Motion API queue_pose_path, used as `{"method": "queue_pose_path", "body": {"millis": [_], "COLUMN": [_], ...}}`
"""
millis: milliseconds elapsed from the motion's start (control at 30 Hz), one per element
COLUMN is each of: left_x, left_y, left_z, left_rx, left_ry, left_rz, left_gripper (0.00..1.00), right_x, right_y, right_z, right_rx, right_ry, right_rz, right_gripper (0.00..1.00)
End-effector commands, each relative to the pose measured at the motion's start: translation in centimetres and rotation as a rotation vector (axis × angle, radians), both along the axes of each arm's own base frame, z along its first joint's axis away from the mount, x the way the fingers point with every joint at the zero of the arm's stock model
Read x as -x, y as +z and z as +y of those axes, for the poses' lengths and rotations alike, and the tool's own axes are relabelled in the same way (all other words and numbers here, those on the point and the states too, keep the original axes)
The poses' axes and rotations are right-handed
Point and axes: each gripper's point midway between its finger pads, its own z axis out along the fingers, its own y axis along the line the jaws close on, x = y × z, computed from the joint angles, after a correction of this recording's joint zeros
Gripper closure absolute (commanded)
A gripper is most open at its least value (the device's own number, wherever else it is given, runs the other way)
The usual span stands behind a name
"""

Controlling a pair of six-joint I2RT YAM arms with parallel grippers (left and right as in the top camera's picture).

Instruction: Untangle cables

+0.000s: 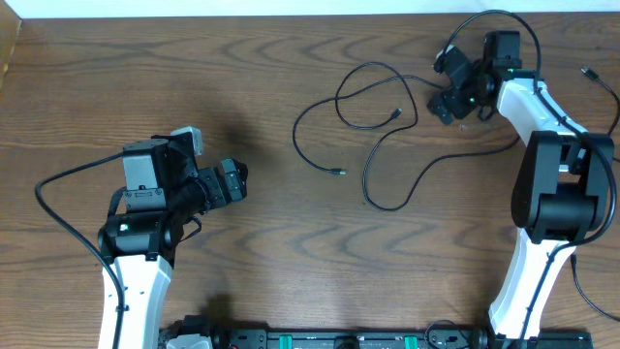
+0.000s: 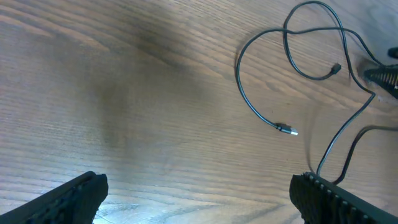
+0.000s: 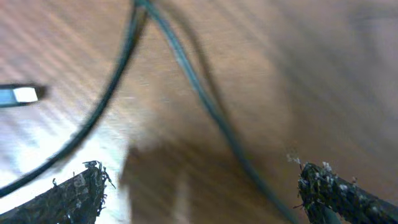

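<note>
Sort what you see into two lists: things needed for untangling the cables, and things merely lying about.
For the job: black cables; left pincer, open; right pincer, open above them.
Merely there: wooden table; black rail at its near edge.

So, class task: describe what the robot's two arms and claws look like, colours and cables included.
Each arm has white lower links and black joints and wrist. A black wire loops off the left arm, another over the right arm. The left claw and right claw are black, with rough-textured fingers.
</note>
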Motion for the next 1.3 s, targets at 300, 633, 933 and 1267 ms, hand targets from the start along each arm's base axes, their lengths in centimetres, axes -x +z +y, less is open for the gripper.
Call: {"method": "queue_pose_path", "body": {"millis": [300, 633, 933, 1267], "left_x": [-0.1, -0.1, -0.1, -0.1], "left_y": [0.3, 0.3, 0.3, 0.3], "left_z": [0.0, 0.0, 0.0, 0.0], "left_rx": [0.0, 0.0, 0.0, 0.0], "left_ry": [-0.008, -0.008, -0.008, -0.008], "left_rz": [-0.007, -0.007, -0.007, -0.007], "left_gripper": [0.02, 0.02, 0.02, 0.02], "right_x": [1.8, 2.1, 2.3, 0.4], "right_y": [-1.2, -0.1, 0.0, -1.1], "right_z": [3.3, 5.1, 5.4, 3.1], "right_rx": [-0.274, -0.402, -0.431, -0.221], "right_ry": [-0.02, -0.001, -0.017, -0.021], "right_rz": [0.133, 0.155, 0.176, 0.07], "right_gripper": [0.02, 0.02, 0.02, 0.1]}}
